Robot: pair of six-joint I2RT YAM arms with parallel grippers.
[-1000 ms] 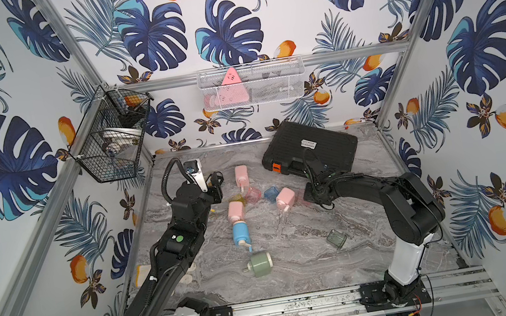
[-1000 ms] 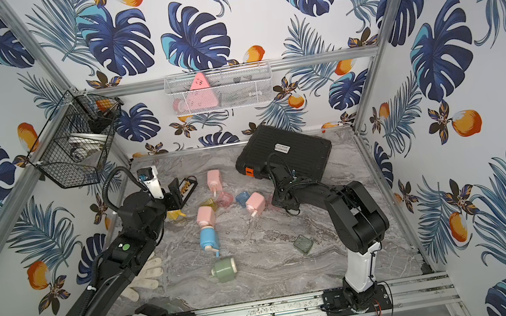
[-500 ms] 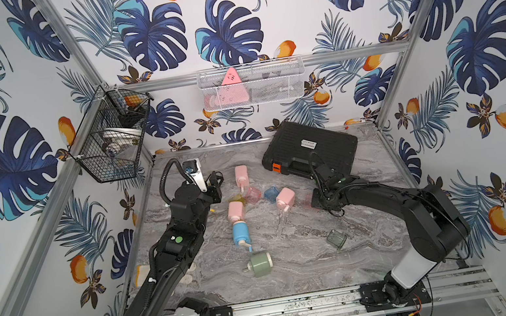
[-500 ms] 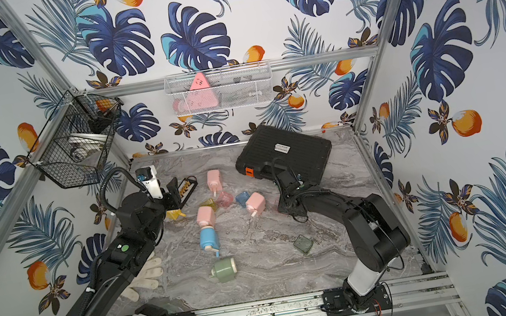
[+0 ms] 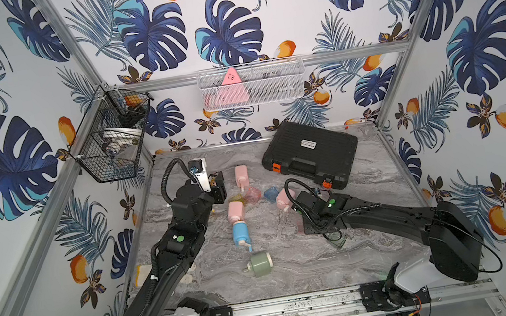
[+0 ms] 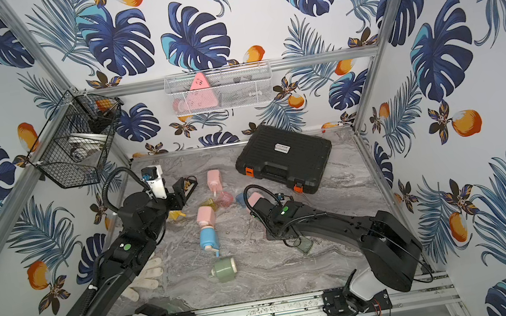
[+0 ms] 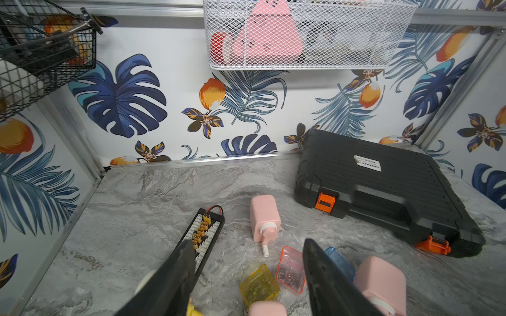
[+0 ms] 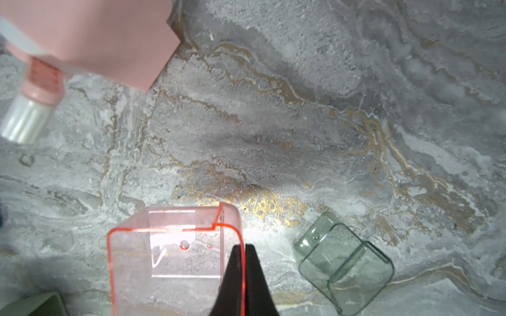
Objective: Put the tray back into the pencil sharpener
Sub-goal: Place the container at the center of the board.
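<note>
Now your right tool (image 8: 242, 254) has pulled back from beside the black case (image 5: 310, 156), clamped together on one wall of the clear pink tray (image 8: 169, 246); with the tray in hand, insertion is what remains. The pink sharpener (image 8: 95, 35) lies just ahead of the tool. Your right arm (image 5: 391, 216) stretches low, forearm nearly level. Your left tool (image 7: 249, 242) hangs apart, empty.

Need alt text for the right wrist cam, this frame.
The right gripper pinches one wall of a clear pink tray, jaws shut on it, over the grey marble table. A clear green tray lies apart beside it; a pink pencil sharpener sits farther off, blurred.
</note>
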